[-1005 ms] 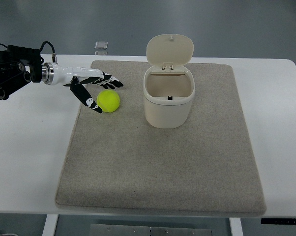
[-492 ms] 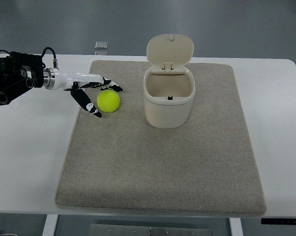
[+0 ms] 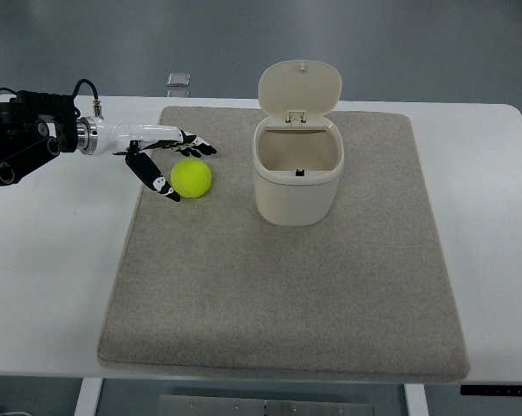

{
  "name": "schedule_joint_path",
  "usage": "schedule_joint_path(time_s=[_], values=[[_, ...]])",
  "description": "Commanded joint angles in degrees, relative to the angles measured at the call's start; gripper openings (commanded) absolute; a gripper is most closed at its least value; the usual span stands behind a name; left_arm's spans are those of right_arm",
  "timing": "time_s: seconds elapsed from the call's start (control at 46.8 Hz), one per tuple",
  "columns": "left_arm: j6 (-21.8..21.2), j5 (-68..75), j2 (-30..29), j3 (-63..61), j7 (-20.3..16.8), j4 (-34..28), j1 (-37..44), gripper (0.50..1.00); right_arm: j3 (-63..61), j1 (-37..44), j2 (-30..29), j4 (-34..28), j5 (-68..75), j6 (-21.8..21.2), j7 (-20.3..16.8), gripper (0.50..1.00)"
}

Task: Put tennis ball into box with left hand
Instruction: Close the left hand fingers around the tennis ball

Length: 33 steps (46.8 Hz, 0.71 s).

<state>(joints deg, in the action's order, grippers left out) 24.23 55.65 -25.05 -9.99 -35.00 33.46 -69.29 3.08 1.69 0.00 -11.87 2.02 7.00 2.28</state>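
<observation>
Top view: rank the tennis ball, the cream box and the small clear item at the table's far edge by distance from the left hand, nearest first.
Measured from the left hand:
1. Tennis ball: right beside the fingers, on the mat's left part.
2. Small clear item: beyond the hand, at the table's far edge.
3. Cream box: farther to the right, lid open, near the mat's middle.

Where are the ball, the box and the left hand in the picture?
ball [image 3: 192, 178]: top view, middle of its yellow surface.
box [image 3: 297, 198]: top view, front outer wall.
left hand [image 3: 161, 152]: top view, the palm, fingers spread beside the ball.
</observation>
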Motion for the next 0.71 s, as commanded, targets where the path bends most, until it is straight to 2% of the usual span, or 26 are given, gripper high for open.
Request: schedule_joint_path(time_s=[0.0, 0.684], values=[[-0.06, 0.16, 0.00, -0.03, 0.00, -0.06, 0.03, 0.949, 0.00, -0.02, 0.00, 0.00, 0.00, 0.03, 0.00, 0.901], [-1.37, 0.78, 0.17, 0.06, 0.00, -0.06, 0.47, 0.930, 0.00, 0.07, 0.00, 0.00, 0.00, -0.06, 0.00, 0.901]])
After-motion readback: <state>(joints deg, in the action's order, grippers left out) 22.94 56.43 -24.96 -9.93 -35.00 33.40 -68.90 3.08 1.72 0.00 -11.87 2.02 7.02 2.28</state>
